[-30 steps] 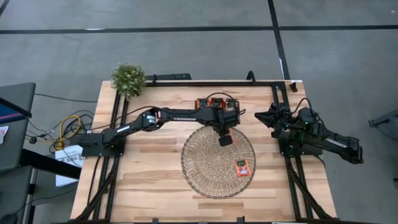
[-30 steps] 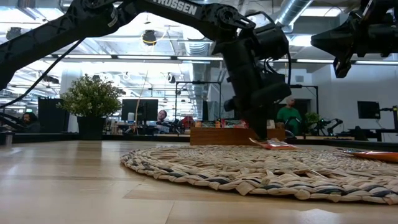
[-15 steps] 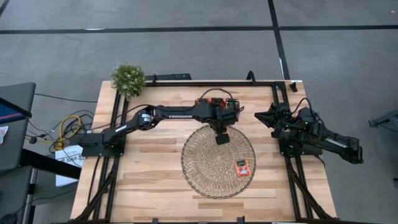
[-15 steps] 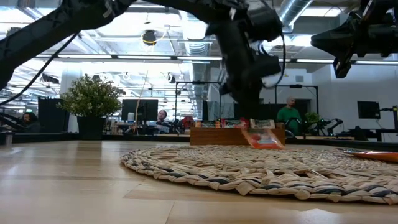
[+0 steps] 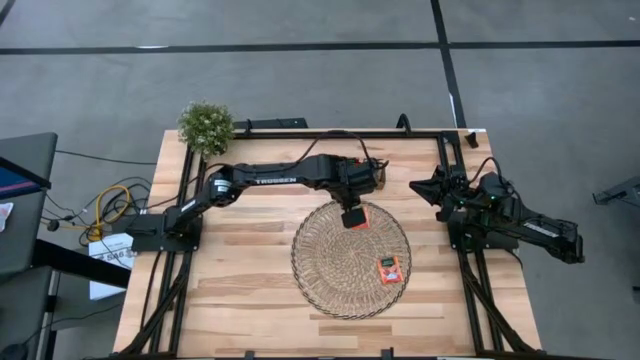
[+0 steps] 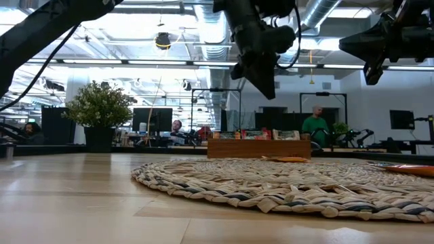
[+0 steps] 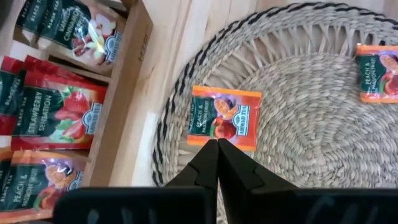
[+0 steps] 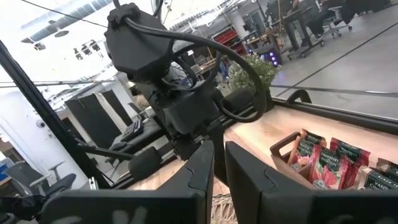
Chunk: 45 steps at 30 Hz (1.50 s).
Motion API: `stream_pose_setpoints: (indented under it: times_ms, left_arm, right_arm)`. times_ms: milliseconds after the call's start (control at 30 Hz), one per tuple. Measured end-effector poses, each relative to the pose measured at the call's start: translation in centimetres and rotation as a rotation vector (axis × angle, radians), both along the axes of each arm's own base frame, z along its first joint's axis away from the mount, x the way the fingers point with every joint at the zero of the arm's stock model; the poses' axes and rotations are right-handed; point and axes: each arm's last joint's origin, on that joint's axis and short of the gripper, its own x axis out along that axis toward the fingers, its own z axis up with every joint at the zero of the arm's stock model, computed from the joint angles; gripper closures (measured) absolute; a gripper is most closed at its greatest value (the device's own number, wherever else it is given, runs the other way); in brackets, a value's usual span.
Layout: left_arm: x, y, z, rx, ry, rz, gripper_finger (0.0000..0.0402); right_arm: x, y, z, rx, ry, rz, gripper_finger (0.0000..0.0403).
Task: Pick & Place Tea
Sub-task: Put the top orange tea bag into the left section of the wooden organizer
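My left gripper (image 5: 350,217) hangs shut above the far part of the round woven mat (image 5: 330,262), well above it in the low view (image 6: 269,85). Just beyond its fingertips (image 7: 217,143), a red-orange tea sachet (image 7: 224,115) (image 6: 288,160) lies flat on the mat, clear of the fingers. A second sachet (image 5: 389,268) lies flat near the mat's right rim (image 7: 378,73). More sachets (image 7: 56,118) stand in the wooden tray (image 7: 140,37) past the mat's far edge. My right gripper (image 5: 415,186) waits raised at the table's right side, its fingers a narrow gap apart (image 8: 219,155).
A potted plant (image 5: 206,125) stands at the table's far left corner. Black frame rails (image 5: 185,270) run along the left, right and far edges. Bare wood lies on the near side and to the left of the mat. People sit in the room beyond the table.
My left gripper has risen from the mat and drawn back a little toward the far edge. The sachet that sat tipped under its fingers half a second ago now lies flat on the mat, free of the gripper.
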Motion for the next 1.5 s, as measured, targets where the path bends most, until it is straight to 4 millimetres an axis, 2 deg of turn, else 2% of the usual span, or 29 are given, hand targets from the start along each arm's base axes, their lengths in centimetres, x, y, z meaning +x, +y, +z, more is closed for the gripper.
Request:
stream_pose_setpoints:
  times_ms: [167,300,400,633,767,933,1167,1267,1500]
  left_arm:
    - [0.2,0.1,0.0,0.007,-0.017,-0.01,0.0401]
    - [1.2,1.0,-0.3,-0.017,-0.106,0.004,0.0401]
    - [2.0,1.7,-1.6,-0.053,-0.129,-0.006,0.0401]
    - [2.6,2.1,-5.3,-0.071,-0.026,-0.004,0.0402]
    - [2.7,2.1,-6.1,-0.065,0.0,-0.017,0.0395]
    - [2.7,2.4,-6.4,-0.07,0.009,-0.028,0.0353]
    - [2.7,2.4,-6.5,-0.063,0.008,-0.101,0.026]
    - [3.0,2.5,-7.4,-0.081,0.013,-0.102,0.0227]
    - [3.1,2.7,-9.7,-0.037,0.089,-0.083,0.0209]
  right_arm:
    - [0.0,0.0,0.0,0.0,0.0,-0.001,0.0369]
    - [0.0,0.0,0.0,0.0,0.0,-0.002,0.0369]
    - [0.0,0.0,0.0,0.0,0.0,-0.002,0.0369]
    - [0.0,0.0,0.0,0.001,0.003,-0.003,0.0369]
    - [0.0,0.0,-0.1,0.002,0.006,-0.003,0.0369]
    - [0.0,0.0,-0.1,0.003,0.007,-0.003,0.0369]
    - [0.0,0.0,-0.1,0.002,0.007,-0.003,0.0369]
    - [0.0,0.0,-0.1,0.003,0.007,-0.003,0.0369]
    - [0.0,0.0,-0.1,0.003,0.008,-0.003,0.0369]
